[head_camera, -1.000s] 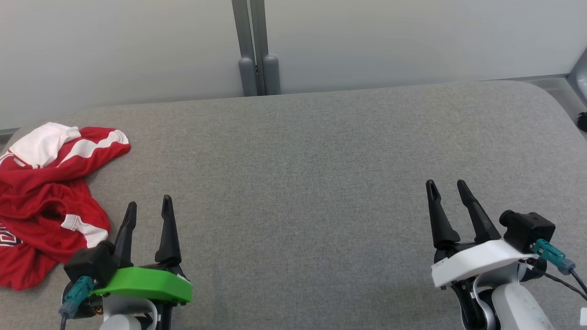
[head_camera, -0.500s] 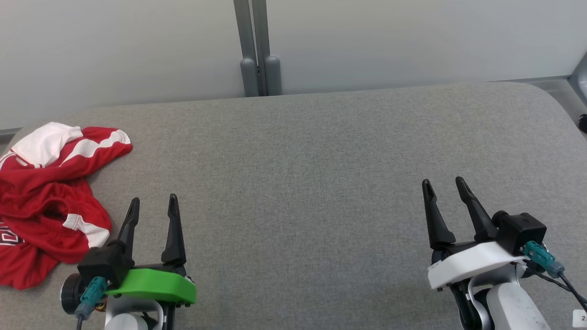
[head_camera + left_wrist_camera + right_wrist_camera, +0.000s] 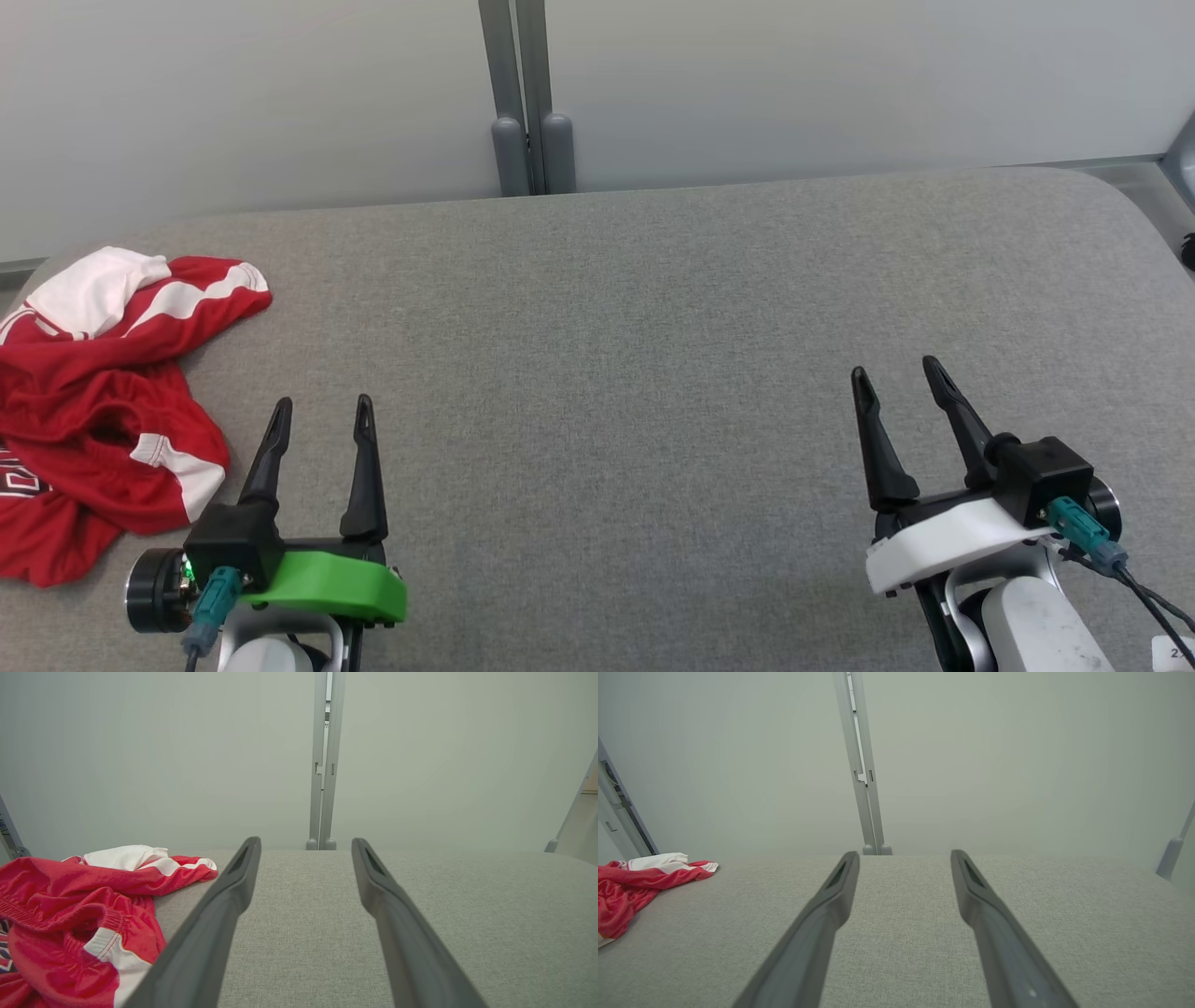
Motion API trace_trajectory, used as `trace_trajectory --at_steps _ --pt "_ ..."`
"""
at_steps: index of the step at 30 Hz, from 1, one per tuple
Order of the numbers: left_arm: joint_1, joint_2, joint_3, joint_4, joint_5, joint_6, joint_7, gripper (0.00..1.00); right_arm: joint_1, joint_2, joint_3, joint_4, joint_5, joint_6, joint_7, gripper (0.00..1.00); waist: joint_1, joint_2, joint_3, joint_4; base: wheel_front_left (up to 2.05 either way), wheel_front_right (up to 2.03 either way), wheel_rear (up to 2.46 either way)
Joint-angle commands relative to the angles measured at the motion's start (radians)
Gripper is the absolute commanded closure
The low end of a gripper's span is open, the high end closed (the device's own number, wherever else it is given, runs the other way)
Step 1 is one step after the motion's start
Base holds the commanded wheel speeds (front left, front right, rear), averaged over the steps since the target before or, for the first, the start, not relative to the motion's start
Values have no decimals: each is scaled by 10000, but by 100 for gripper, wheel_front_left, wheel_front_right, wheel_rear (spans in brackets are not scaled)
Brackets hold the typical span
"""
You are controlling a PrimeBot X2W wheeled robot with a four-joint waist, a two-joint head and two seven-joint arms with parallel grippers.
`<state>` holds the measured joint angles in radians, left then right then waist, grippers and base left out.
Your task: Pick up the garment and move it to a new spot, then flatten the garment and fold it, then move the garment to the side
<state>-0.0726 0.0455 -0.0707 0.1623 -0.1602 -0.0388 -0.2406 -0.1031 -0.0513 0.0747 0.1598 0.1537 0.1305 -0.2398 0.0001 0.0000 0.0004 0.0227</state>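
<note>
First step, not yet begun: the garment [image 3: 93, 392] lies untouched, a crumpled red-and-white heap on the grey worktop [image 3: 607, 308].

Left end effector [image 3: 323, 401]: fingers spread wide, nothing between them, well above bare worktop. The garment sits just to its left, near but apart. The closest fold, red with a white band, lies beside the left finger. In the left wrist view the heap sits off to the left of the fingers' line, not ahead of them.

Right end effector [image 3: 893, 367]: also spread and empty, over bare worktop. The garment is well apart from it, far to its left, beyond the other arm.

My reading: you are at the approach for the pick-up, and the left arm is the one placed for it.
- Swing the left end effector to its left until a raised fold stands between the fingers, then tip down and close.
- The fabric looks thin and loose, so aim for a bunched ridge rather than a flat single layer, which could slip out.
- The bare stretch between the two end effectors looks a fair new spot — room there to spread the garment.
- The right arm likely waits until the flattening.
</note>
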Motion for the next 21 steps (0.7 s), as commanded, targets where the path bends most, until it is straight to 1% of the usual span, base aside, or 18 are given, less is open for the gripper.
trace_trajectory --at_steps 1,11,21 --pt "-161 76 -38 -42 272 59 -84 0 -92 -6 -15 -14 -236 3 -103 0 -1 0 6 5 0 0 0" --pt "-160 80 -130 -86 923 148 -277 0 -114 0 -3 101 -909 2 -278 0 -1 0 15 23 0 0 0" --pt "-164 79 -134 -86 775 112 -243 0 -104 4 -41 118 -644 2 -261 0 -1 0 33 28 0 0 0"
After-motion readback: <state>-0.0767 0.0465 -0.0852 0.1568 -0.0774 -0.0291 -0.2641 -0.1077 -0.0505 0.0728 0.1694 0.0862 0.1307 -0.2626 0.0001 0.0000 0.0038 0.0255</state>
